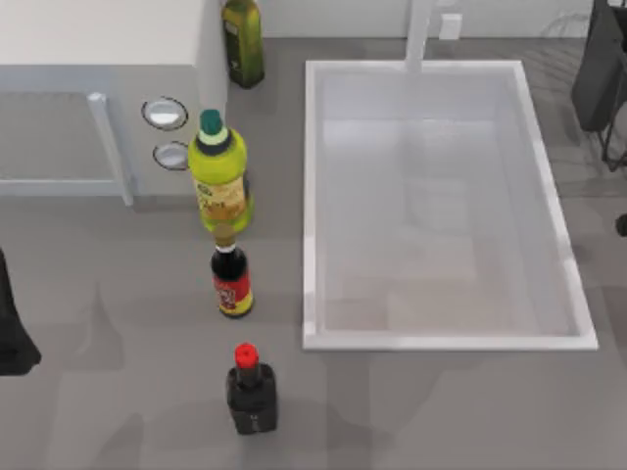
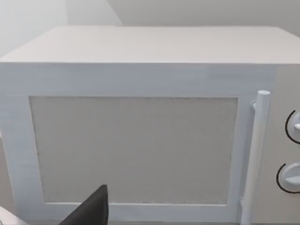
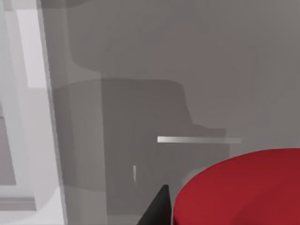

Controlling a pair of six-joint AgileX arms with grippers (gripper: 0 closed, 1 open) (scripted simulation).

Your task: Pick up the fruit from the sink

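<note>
The fruit (image 3: 239, 190) is a bright red rounded ball, seen very close in the right wrist view. One black finger (image 3: 158, 208) of my right gripper presses against its side, and the ball hangs above the grey table beside the sink's white rim (image 3: 35, 93). From above, my right arm (image 1: 600, 69) sits at the far right edge, past the sink (image 1: 554, 211). The sink's pale floor holds nothing. My left arm (image 1: 12, 338) is parked at the left edge of the table.
A white microwave (image 1: 98, 88) fills the back left and faces the left wrist camera (image 2: 140, 140). Left of the sink stand a green bottle (image 1: 243, 39), a yellow-green bottle (image 1: 219, 181), a dark sauce bottle (image 1: 232, 279) and a red-capped black bottle (image 1: 251, 392).
</note>
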